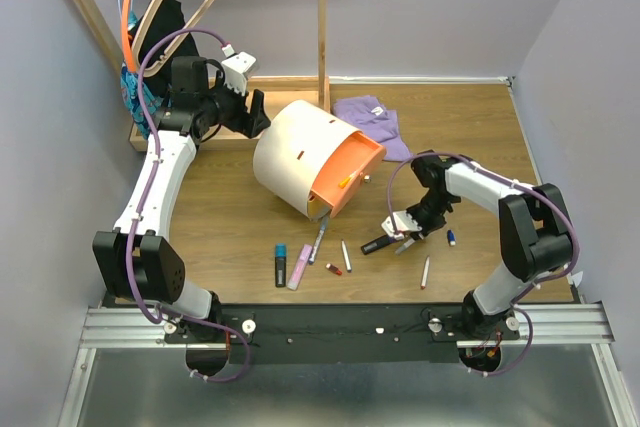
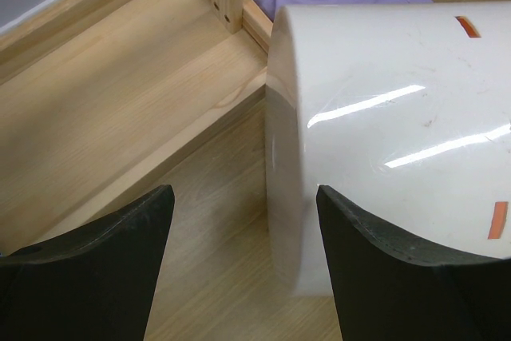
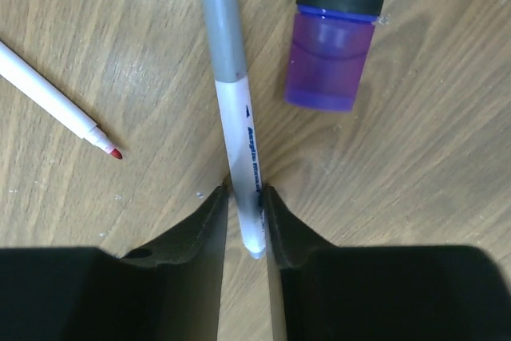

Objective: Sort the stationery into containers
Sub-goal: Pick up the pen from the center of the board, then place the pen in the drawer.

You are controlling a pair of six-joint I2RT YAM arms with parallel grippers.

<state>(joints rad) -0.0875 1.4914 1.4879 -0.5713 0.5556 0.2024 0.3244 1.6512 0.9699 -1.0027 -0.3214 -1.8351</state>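
Right wrist view shows us the right gripper [image 3: 245, 197] nearly closed, its jaws pinching the tail end of a grey-capped white pen [image 3: 238, 117] that lies on the table [image 3: 415, 181]. Dark blue print runs along the barrel, too blurred for us to read. Beyond it lie a purple-and-black marker [image 3: 330, 53] and a red-tipped white pen [image 3: 52, 93]. From above, nearest the bases, a black marker with blue [image 1: 281, 265], a pink marker [image 1: 300, 267] and more white pens [image 1: 346, 255] lie loose, so we judge the sorting barely begun. The orange drawer [image 1: 350, 172] holds a marker. Farther back, the left gripper [image 2: 243, 197] stands wide open and empty beside the cream drum [image 2: 399, 117], the purple cloth [image 1: 372, 115] behind.
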